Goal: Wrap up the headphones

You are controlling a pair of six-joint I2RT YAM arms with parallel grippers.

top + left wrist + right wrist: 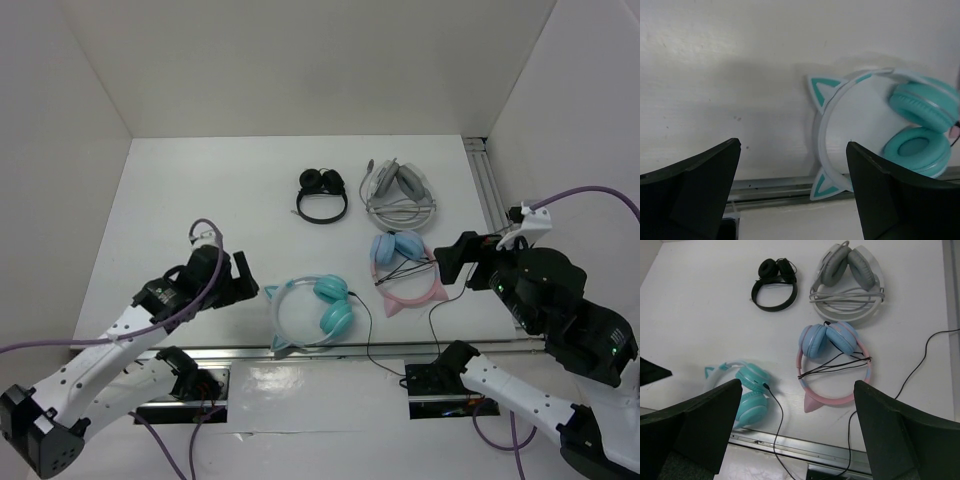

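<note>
Finds the left gripper (240, 278) released, jaws wide with nothing between them, poised just left of the headphones (333, 318). Finds the right gripper (455, 262) likewise released and empty, off to the right beside the pink-and-blue set (405, 272).

Locates the headphones lying flat at the near edge of the table (200, 200), just beside the rail (300, 352), with headband and cat ears toward the left arm and cups to the right. Traces the cable (368, 325) from the upper cup down across the rail.

Judges snagging the main hazard: could catch on the rail when gathered and drag the light headset over the edge. Flags a black strand close to the pink-and-blue set — cannot tell whether the same cable — and so a risk of pinching the wrong wire. Expects so thin a cable to slip from the jaws if pinched flat against the table.
</note>
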